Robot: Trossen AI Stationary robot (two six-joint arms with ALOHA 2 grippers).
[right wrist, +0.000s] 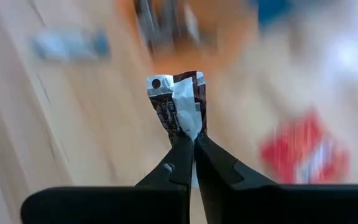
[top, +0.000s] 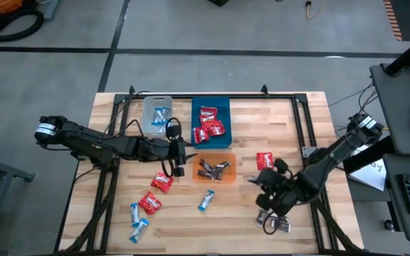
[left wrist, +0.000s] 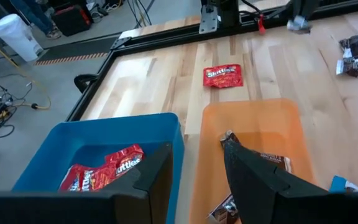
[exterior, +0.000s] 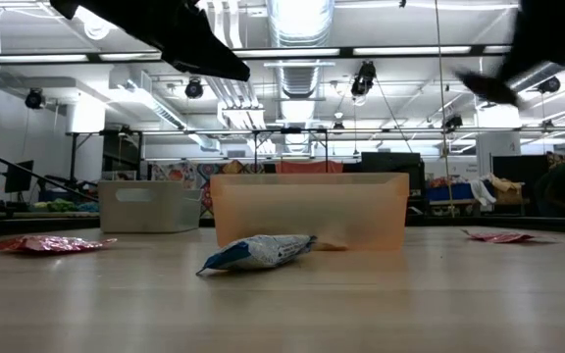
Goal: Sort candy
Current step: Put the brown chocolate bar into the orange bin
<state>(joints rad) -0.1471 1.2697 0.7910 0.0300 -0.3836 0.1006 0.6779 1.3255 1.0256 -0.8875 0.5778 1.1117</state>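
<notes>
My right gripper [right wrist: 193, 140] is shut on a dark brown-silver candy [right wrist: 178, 102], above the table right of the orange bin [top: 214, 168]; in the high view it shows at the front right [top: 262, 186]. My left gripper [left wrist: 197, 180] hovers open over the border between the blue bin [left wrist: 92, 155] and the orange bin [left wrist: 253, 130], touching nothing. Red candies lie in the blue bin [top: 211, 122], blue-and-white ones in the clear bin [top: 157, 114], and dark ones in the orange bin. My right gripper pinches one end of the dark candy's wrapper [right wrist: 188, 132] between its two fingertips. The fingers slant down from the table's right side. The candy sticks out beyond the fingertips, crumpled and lifted clear of the table.
Loose on the table lie red candies [top: 161, 182] [top: 149, 203] [top: 265, 161], blue-and-white candies [top: 206, 200] [top: 135, 213] [top: 139, 229] and dark candies [top: 274, 223] below my right gripper. A black frame [top: 301, 117] borders the table's far and side edges.
</notes>
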